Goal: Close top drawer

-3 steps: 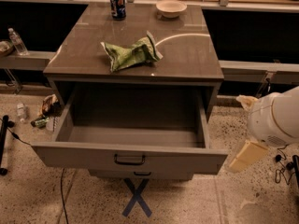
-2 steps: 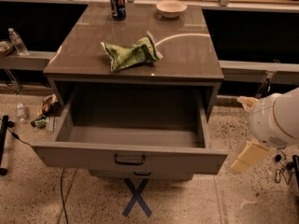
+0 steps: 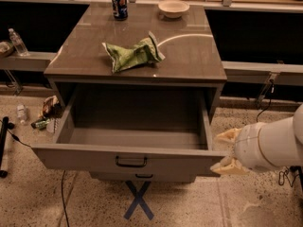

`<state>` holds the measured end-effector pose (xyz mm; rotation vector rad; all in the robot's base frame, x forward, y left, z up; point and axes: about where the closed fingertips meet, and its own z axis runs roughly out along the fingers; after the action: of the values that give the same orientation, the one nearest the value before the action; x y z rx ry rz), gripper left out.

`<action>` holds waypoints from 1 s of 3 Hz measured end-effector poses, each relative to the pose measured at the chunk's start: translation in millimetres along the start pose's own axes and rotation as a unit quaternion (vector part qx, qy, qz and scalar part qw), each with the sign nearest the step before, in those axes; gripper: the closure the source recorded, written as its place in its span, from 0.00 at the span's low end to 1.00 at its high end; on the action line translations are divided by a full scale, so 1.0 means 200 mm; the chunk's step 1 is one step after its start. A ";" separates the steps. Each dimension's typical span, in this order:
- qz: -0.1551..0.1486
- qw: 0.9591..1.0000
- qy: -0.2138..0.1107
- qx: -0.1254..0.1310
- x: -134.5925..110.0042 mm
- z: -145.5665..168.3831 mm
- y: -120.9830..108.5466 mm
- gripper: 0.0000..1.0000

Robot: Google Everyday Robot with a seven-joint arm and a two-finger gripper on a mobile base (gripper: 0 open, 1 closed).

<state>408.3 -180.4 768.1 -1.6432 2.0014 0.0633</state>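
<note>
The top drawer point(image 3: 85, 156) of the grey-brown cabinet point(image 3: 194, 60) is pulled far out, and its inside looks empty. Its tall front panel has a small dark bail handle point(image 3: 131, 161) at the centre. My gripper point(image 3: 222, 151) comes in from the right on a white arm, at the right end of the drawer's front panel. Its two cream fingers point(image 3: 228, 136) are spread apart, one above and one below the panel's right corner. They hold nothing.
A crumpled green bag point(image 3: 135, 55), a blue can point(image 3: 119, 4) and a small bowl point(image 3: 173, 7) sit on the cabinet top. A lower drawer point(image 3: 142, 177) shows under the open one. A blue tape X point(image 3: 138, 200) marks the floor in front. Bottles and litter point(image 3: 45, 110) lie at left.
My gripper has moved left and slightly down, from out beside the drawer up to the right end of its front panel. The drawer has not moved.
</note>
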 end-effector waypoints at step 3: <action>-0.015 0.999 -0.033 -0.016 -0.02 0.39 0.22 1.00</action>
<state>397.1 -136.2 689.6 -1.6688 1.9363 0.1365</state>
